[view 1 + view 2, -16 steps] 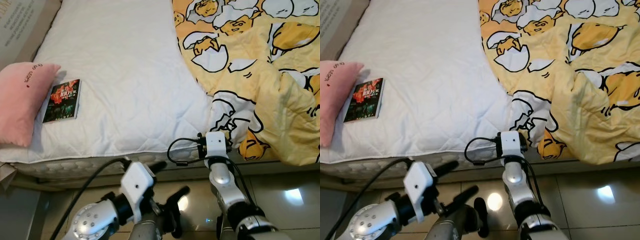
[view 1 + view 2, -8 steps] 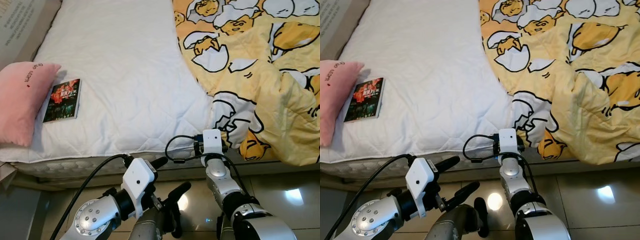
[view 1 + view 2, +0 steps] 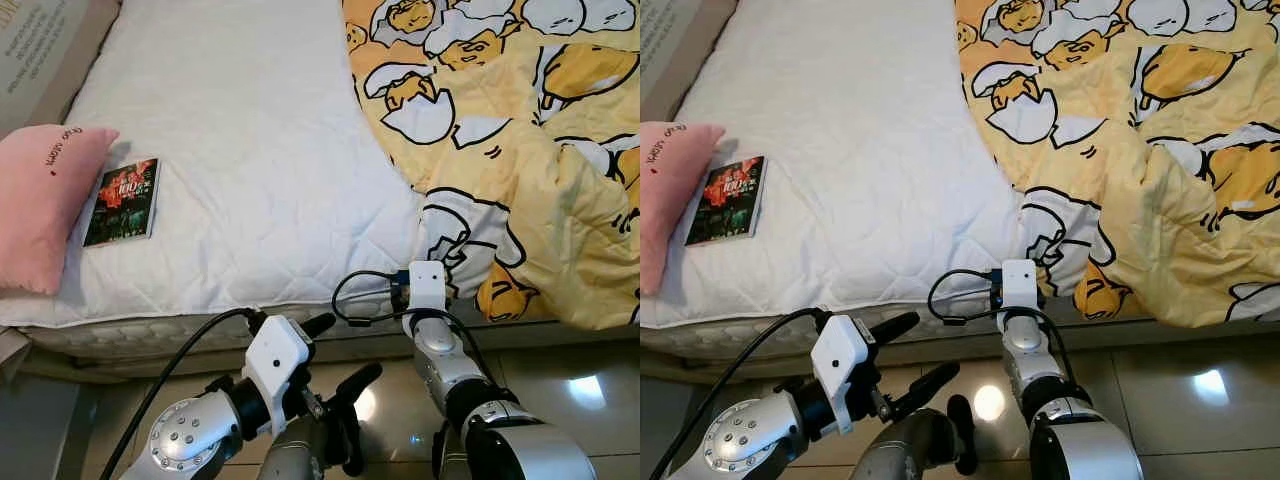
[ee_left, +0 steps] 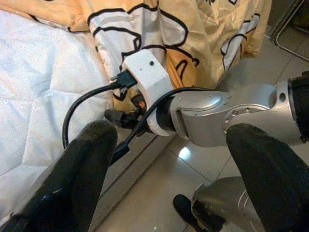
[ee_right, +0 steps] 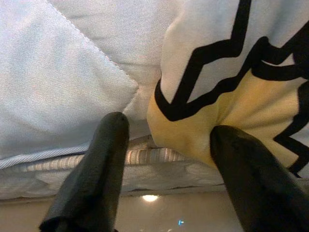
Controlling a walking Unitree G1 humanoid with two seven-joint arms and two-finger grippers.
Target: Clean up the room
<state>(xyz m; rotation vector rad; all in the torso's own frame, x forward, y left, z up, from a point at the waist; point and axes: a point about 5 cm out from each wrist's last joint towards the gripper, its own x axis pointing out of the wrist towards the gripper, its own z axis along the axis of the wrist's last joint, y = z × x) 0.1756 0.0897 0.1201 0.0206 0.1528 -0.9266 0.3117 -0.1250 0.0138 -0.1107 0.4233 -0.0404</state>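
Observation:
A yellow blanket (image 3: pixel 520 150) with an egg cartoon print lies rumpled over the right half of the bed, one corner hanging over the front edge. My right gripper (image 5: pixel 169 128) is open at that edge, with the blanket corner (image 5: pixel 217 92) just ahead of its fingertips and not gripped. Its white wrist housing (image 3: pixel 428 285) hides the fingers from above. My left gripper (image 3: pixel 345 348) is open and empty, low over the floor in front of the bed. A book (image 3: pixel 122 188) with a dark red cover lies on the white mattress (image 3: pixel 250 150) beside a pink pillow (image 3: pixel 40 215).
Glossy tiled floor (image 3: pixel 580 390) runs along the front of the bed. A large grey-beige pillow lies at the bed's far left side. The left half of the mattress is bare white quilting. Thin metal legs (image 4: pixel 289 29) stand on the floor past the blanket.
My right wrist has shifted a little left along the bed edge, still by the blanket corner. The left arm has barely moved. Book, pillow and blanket lie as before.

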